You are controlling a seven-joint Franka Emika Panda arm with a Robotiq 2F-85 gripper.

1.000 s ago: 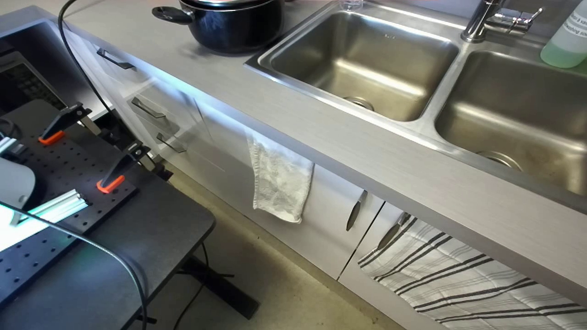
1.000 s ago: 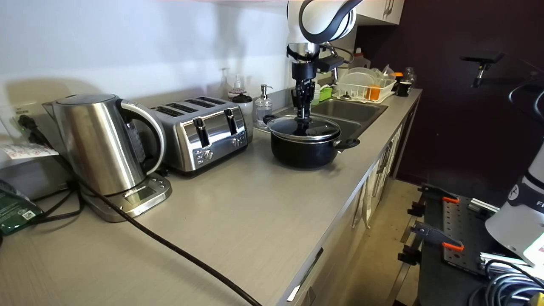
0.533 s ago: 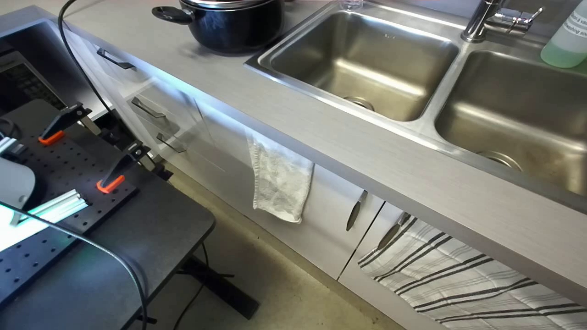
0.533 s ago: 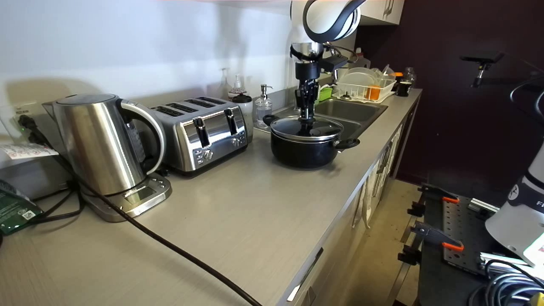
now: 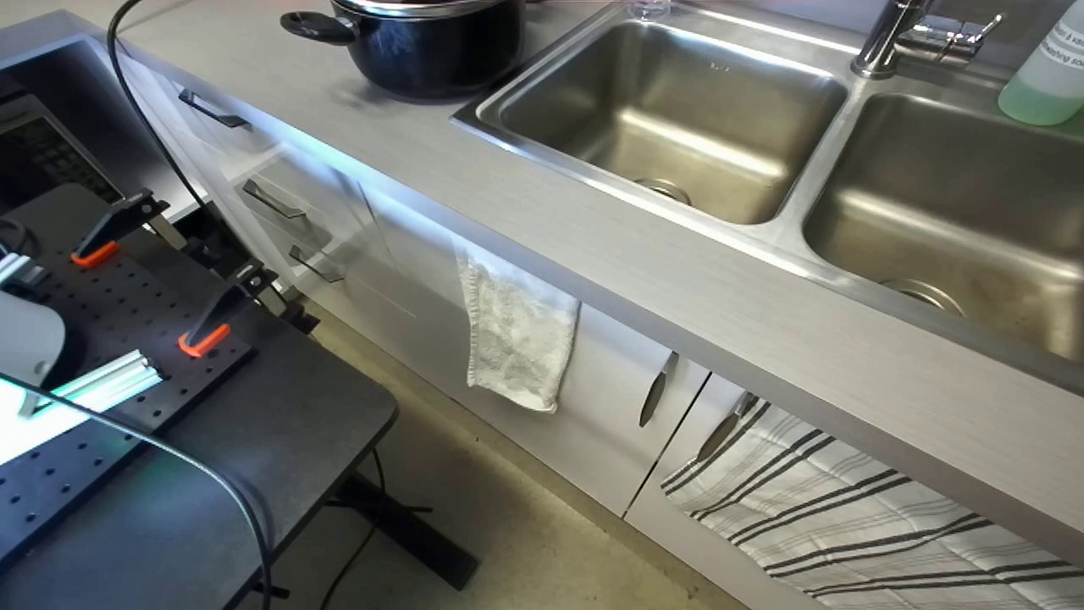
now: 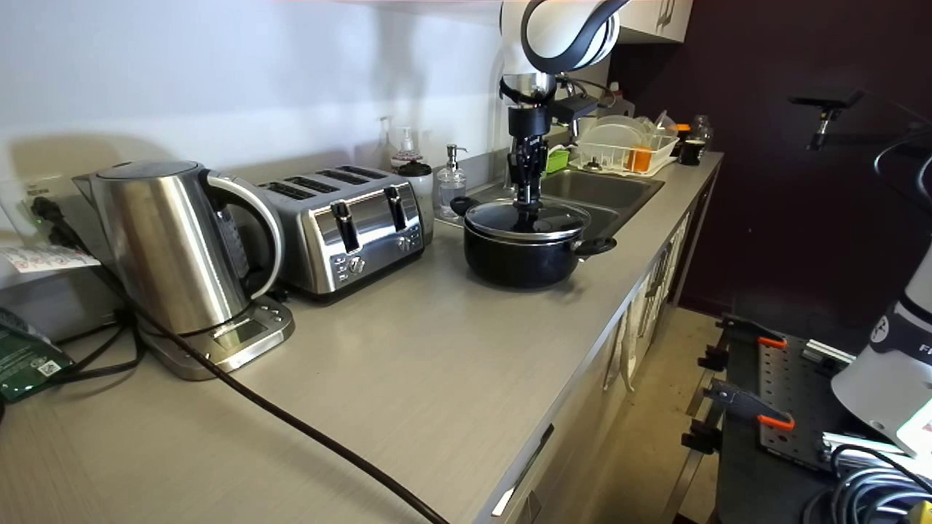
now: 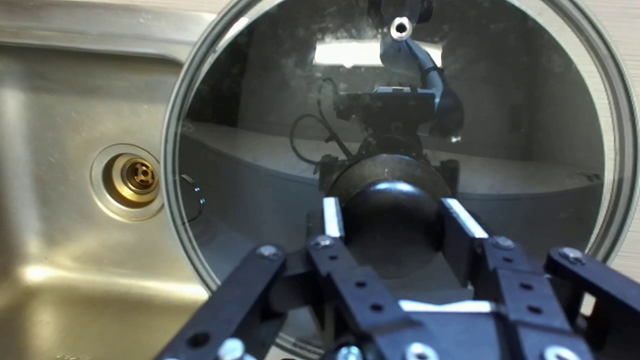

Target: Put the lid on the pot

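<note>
On the surface (image 6: 408,349) stands the pot (image 6: 517,262); over it my claw (image 6: 529,199) grips the lid (image 6: 526,228) by its central knob (image 7: 392,225), presumably for balance, with the sink (image 7: 60,165) at the wrist view's nine o'clock.

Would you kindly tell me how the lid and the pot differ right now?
The lid is a shallow disc of reflective glass with a silvery rim; the pot is deep and opaque, in glossy black. The lid has a central black knob, whereas the pot has two side handles. The hand grips the lid by that knob, while the pot stands unheld on the counter. Both are round and look similar in width.
</note>
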